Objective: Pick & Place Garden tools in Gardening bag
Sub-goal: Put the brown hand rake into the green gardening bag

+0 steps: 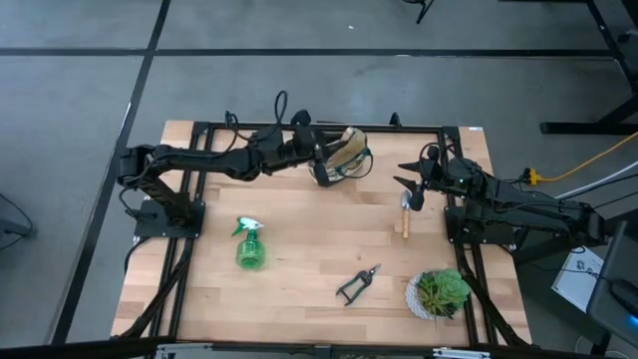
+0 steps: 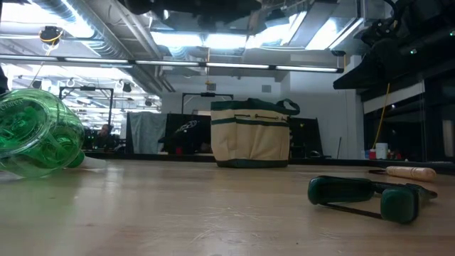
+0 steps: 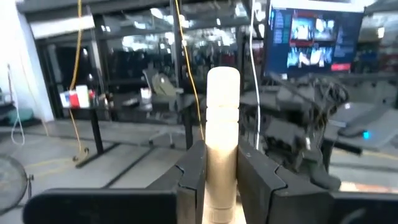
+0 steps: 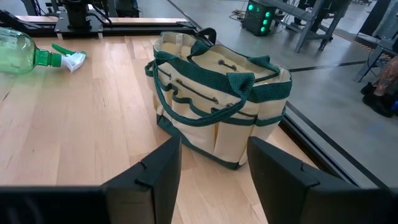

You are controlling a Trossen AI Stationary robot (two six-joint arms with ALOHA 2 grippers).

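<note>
The left end effector, above the gardening bag at the far edge of the surface, is clamped on a stiff, light wooden tool handle, gripped mid-shaft. The right end effector hovers with fingers spread over the wooden-handled trowel.

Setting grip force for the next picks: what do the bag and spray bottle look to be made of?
Gardening bag: soft woven cloth, probably canvas, matte beige with dark green trim; its walls sag and the handles droop. Spray bottle: translucent green plastic by the look, glossy, light passing through it, with a whitish trigger head.
</note>
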